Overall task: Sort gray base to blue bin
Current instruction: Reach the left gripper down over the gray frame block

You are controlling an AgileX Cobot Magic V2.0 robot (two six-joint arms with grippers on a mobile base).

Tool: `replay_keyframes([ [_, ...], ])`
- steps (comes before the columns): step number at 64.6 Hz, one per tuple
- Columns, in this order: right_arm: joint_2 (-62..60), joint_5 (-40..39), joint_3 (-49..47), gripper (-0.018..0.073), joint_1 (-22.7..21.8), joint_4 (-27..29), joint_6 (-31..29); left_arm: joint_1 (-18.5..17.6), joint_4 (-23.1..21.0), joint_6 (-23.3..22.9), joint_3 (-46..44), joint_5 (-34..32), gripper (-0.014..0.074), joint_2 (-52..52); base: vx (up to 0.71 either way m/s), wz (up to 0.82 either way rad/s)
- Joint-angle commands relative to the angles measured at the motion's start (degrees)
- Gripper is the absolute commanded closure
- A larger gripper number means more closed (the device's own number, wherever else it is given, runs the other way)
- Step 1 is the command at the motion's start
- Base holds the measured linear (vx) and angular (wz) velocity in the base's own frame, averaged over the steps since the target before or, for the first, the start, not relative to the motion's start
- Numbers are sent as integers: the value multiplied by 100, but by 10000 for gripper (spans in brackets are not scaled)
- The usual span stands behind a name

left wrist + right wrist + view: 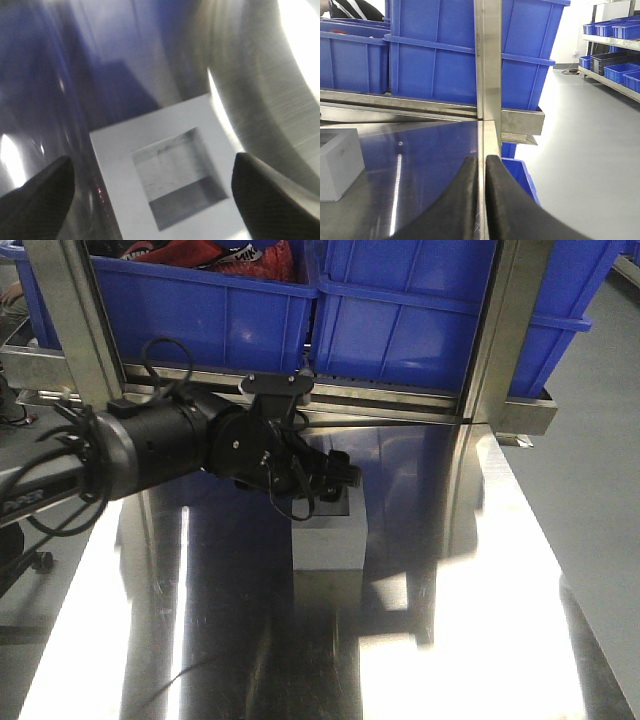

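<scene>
The gray base (pixel 330 540) stands on the shiny steel table with its square recess facing up. It shows from above in the left wrist view (pixel 120 165), and at the left edge of the right wrist view (pixel 337 162). My left gripper (pixel 335 475) hovers just over the base, open. Its two black fingertips (pixel 45 195) stand to either side of the block without touching it (pixel 152 165). Blue bins (pixel 420 310) stand on the rack behind the table. My right gripper (pixel 481 159) is shut and empty, well above the table's right edge, away from the base.
The left blue bin (pixel 200 300) holds red and dark items. Steel rack posts (pixel 505 330) and a rail stand between table and bins. Another blue bin (pixel 520 175) sits on the floor beside the table's right edge. Shelves with more bins (pixel 615 70) line the far right.
</scene>
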Motion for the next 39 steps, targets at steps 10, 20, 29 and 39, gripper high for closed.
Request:
replay_keyframes([
  [10,-45,-426,5,564,-23,-34,-38,139,0,-235,-208,-311,-11,-75,0,0],
  [20,-45,-426,5,564,-23,-34,-38,146,0,-235,-208,-248,-11,47,0,0],
  [29,-45,-426,5,564,-23,-34,-38,146,0,-235,-208,-226,-11,159,0,0],
  [39,-45,-425,5,564,-23,-40,-38,146,-64,-235,-208,-169,-7,211,0,0],
])
